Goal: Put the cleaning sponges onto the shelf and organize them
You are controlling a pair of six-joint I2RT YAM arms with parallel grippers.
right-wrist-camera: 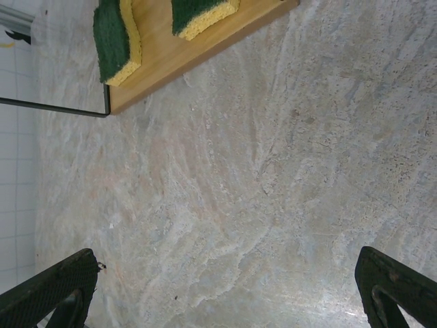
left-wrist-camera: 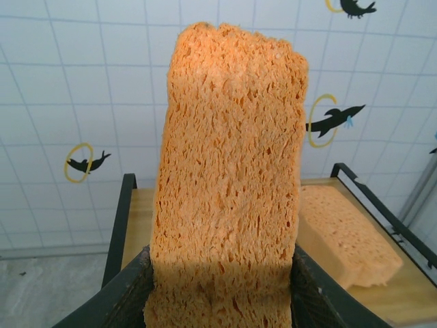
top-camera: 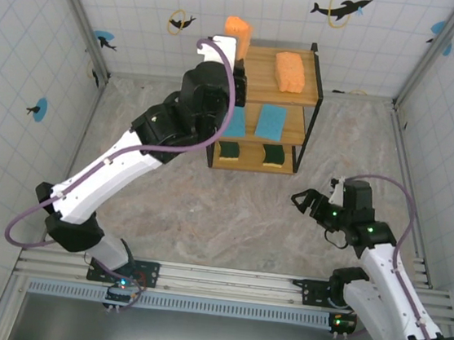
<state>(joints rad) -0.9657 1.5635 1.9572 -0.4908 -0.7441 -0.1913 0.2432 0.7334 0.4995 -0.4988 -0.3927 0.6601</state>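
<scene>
Here's the orange sponge (left-wrist-camera: 229, 184), standing tall on end in the left gripper (left-wrist-camera: 222, 304), both fingers pinched onto its lower end. It hangs over the left side of the top board of the shelf (top-camera: 258, 75). By its open, holey texture I'd call it very light, soft and springy. It should squash under a hard squeeze and bounce a little on release, and that rough surface shouldn't slip. A low grip across the narrow width looks sound, though the free upper end could flop as it tilts down. A second orange sponge (top-camera: 290, 71) lies flat on the right of that same top board, so there's a bare spot beside it. 1 tier down sit 2 blue sponges (top-camera: 270, 122), the left one partly under the arm. On the bottom tier are 2 green sponges (right-wrist-camera: 116, 34), yellow backing showing at their edges. Over at the right gripper (right-wrist-camera: 225, 294), the fingers are spread wide with nothing between them above the bare table (right-wrist-camera: 273, 171), near the shelf's front corner. No brand, label or writing reads anywhere, just dolphin stickers (left-wrist-camera: 334, 119) on the tiled wall.
</scene>
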